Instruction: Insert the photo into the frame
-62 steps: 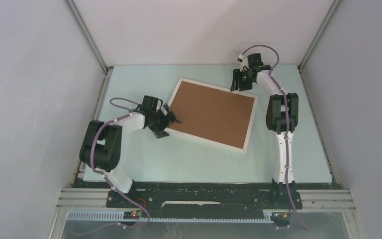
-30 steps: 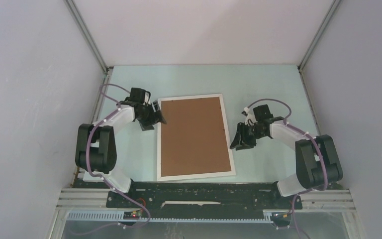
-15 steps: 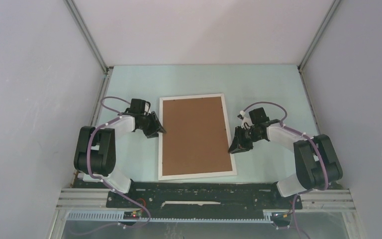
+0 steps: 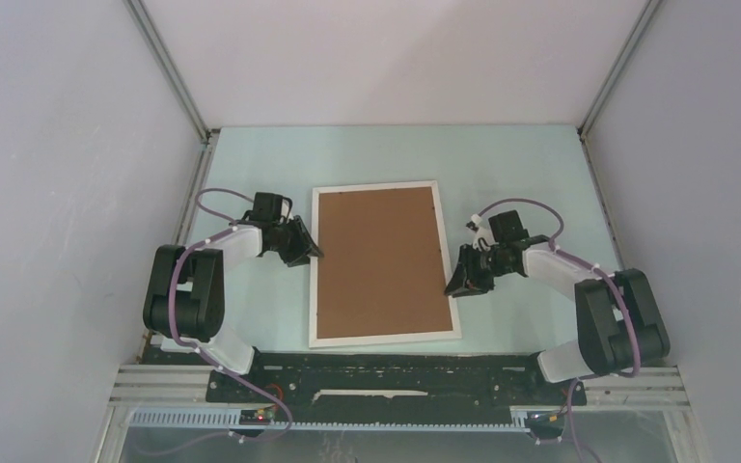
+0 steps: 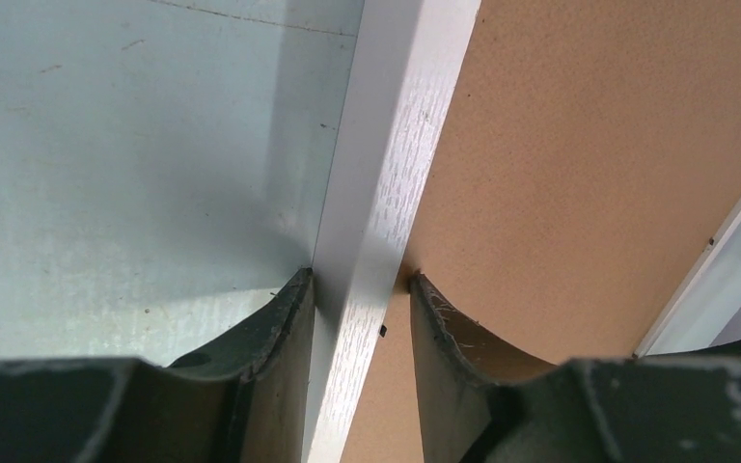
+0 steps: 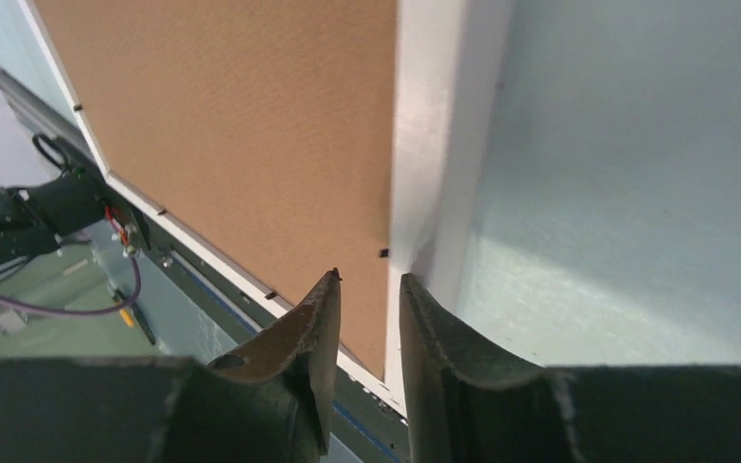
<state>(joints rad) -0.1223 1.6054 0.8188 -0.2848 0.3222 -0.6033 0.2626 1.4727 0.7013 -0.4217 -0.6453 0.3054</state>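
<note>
Nearest, on the near side of the frame [image 4: 315, 289], a black base plate [image 4: 396, 376] runs along the edge of the surface [image 4: 521, 164], with a silver rail [image 4: 154, 378] beside it. Both arms are bolted there. The left arm [image 4: 188, 294] rises to the left of the frame and the right arm [image 4: 617, 323] to its right, each trailing a purple cable [image 4: 214, 196].

The frame lies flat on the pale blue-green surface, back upward, its long sides running away from the base plate and its near short side close to it. A brown backing board [image 4: 378, 260] fills its opening and hides whatever lies under it.

The left pincer [image 4: 306, 251] sits about midway along the frame's left long side. In the wrist view its fingers [image 5: 285, 328] straddle the white rail, one on the outer side and one on the board side. Both press against the rail, so it is clamped on the frame.

The right pincer [image 4: 460, 283] is at the frame's right long side, slightly nearer the base plate. Its fingers [image 6: 314, 328] stand a narrow gap apart, one over the board and the other at the rail's inner edge. Whether they pinch anything I cannot tell.

Beyond the frame's far short side the surface runs on to a plain pale back wall [image 4: 396, 58]. Grey side walls [image 4: 58, 193] stand to the frame's left and right, with slanting metal posts [image 4: 169, 68] at the far corners.
</note>
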